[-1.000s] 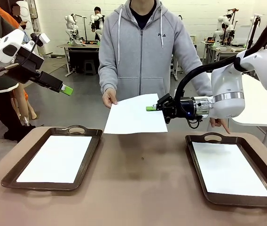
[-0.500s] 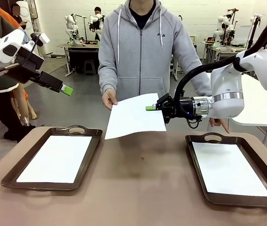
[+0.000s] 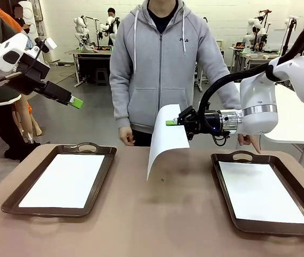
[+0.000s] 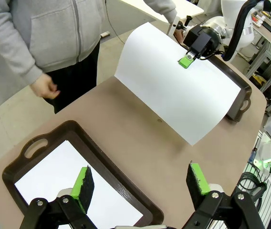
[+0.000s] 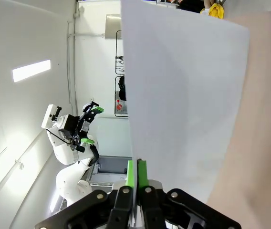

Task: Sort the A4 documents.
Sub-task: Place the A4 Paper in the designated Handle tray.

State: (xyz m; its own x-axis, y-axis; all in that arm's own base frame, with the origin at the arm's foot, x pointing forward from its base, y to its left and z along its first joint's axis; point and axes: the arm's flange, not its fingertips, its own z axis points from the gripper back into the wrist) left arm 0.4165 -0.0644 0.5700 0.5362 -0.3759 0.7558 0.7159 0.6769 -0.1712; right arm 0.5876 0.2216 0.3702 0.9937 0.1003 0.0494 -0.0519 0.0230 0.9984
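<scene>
White thin A4 paper sheet [image 3: 166,138] drooping above the tan worktop [image 3: 157,214], pinched at its edge by the right pincer [image 3: 171,123], left pincer [image 3: 76,102] gaping wide, holding nothing, two dark brown handled trays [image 3: 101,179] each with a sheet inside.

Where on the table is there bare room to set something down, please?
The widest free patch is the brown tabletop between the left tray and the right tray, toward the near edge. Farther back it is crowded: the sheet pinched in the right gripper droops over the middle. Both trays already hold paper. The left gripper hangs open above the table's left.
</scene>
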